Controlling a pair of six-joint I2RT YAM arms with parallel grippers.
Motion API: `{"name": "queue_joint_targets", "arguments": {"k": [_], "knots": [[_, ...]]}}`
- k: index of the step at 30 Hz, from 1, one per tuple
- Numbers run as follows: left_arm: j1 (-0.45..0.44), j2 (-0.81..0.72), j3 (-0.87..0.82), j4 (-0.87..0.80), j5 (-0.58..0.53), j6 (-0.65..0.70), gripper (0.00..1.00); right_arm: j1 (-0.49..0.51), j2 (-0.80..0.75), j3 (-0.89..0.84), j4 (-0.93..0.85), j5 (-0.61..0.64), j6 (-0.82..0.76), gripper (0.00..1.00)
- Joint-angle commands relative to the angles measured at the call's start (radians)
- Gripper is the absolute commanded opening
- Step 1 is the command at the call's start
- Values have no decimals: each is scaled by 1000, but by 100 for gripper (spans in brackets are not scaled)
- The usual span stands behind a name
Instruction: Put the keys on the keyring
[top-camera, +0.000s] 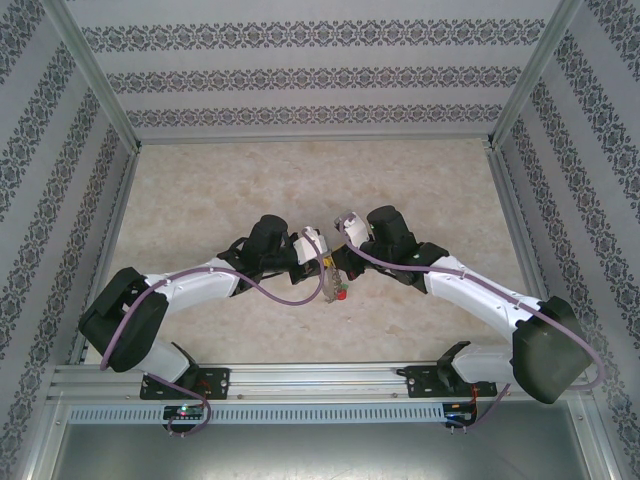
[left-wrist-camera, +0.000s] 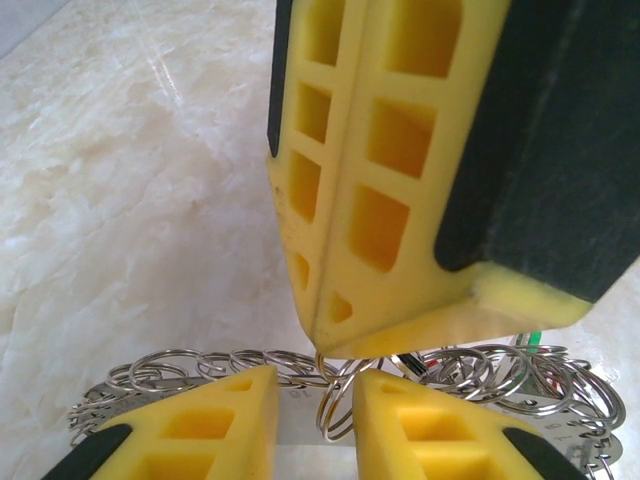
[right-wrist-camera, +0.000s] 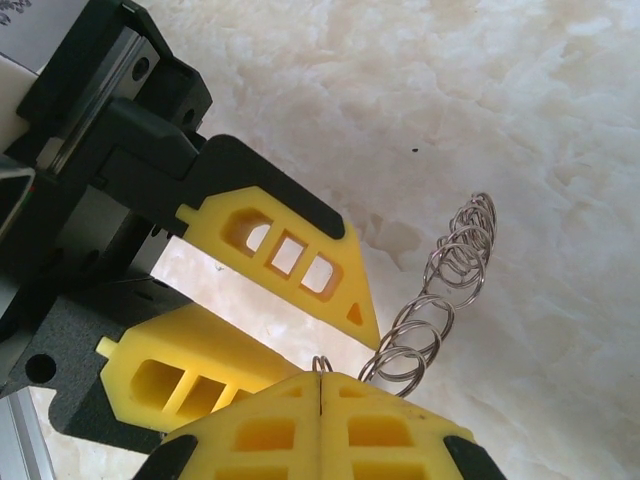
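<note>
Pinching one small loop of the keyring (right-wrist-camera: 462, 245), the right pincer (right-wrist-camera: 320, 388) has its yellow tips pressed tight together. Facing it tip to tip, the left pincer (left-wrist-camera: 318, 378) stands spread, with a single ring in the gap that neither pad grips. Beyond the tips the keyring trails off as a string of thin wire rings against the pale desk (top-camera: 300, 180). From overhead, the red charm (top-camera: 343, 292) sits just below where both arms meet, mid-desk. I judge the keyring light, slick and limp. It is likely to swing and twist, so it wants a firm tip grip on one loop, close to where a key must thread. The keys look best held by their metal heads.
</note>
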Motion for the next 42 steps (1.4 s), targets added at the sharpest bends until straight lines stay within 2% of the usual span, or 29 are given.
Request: {"name": "queue_joint_targets", "arguments": {"k": [1,14,28,42], "knots": [[6,-17,10,-53,2,18,29,8,-25,8,33,8,-12,0],[49,-59,-17,-47,74,3,34,11,-33,3,31,10,-9,0],[51,3,39,-66,117,19,32,13,-24,14,33,5,-6,0],[50,38,73,-107,106,51,26,14,-16,21,29,2,-6,0]]}}
